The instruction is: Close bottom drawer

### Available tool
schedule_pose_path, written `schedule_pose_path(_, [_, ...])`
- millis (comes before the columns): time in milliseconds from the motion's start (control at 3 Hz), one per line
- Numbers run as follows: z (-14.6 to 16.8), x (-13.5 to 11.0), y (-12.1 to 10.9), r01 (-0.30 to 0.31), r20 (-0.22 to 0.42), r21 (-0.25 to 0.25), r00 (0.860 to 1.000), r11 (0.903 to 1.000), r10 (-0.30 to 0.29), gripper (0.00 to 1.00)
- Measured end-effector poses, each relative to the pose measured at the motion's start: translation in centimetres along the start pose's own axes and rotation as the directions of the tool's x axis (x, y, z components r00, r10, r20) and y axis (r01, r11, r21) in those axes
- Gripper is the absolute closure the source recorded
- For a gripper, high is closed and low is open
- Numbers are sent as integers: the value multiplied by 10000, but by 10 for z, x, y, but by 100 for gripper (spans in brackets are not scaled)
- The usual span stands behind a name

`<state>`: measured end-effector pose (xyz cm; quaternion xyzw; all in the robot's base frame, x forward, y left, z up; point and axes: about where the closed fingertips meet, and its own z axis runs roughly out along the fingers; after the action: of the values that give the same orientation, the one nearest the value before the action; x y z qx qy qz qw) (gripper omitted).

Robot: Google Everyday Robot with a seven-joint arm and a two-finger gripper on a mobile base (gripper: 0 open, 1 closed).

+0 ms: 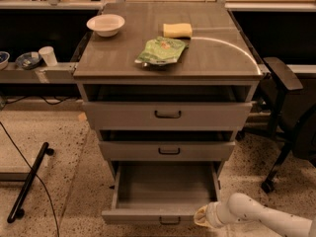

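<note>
The bottom drawer (163, 191) is pulled far out of the grey cabinet; its plain grey box is empty and its low front panel (153, 216) carries a small dark loop handle (169, 221). My gripper (201, 216) comes in from the lower right on a white arm (256, 216) and sits at the right end of that front panel. The fingers are visible just left of the wrist, at the panel corner.
The middle drawer (168, 151) and top drawer (168, 115) stick out slightly above. On the cabinet top lie a white bowl (105, 24), a green bag (162, 51) and a yellow sponge (177, 30). A black chair (286, 112) stands right; a black bar (29, 179) lies on the floor left.
</note>
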<state>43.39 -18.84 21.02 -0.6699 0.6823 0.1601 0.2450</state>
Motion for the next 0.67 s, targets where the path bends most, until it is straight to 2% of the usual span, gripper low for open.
schedule_pose_path(667, [0,0,0,0,1,-1,10000,10000,0,16])
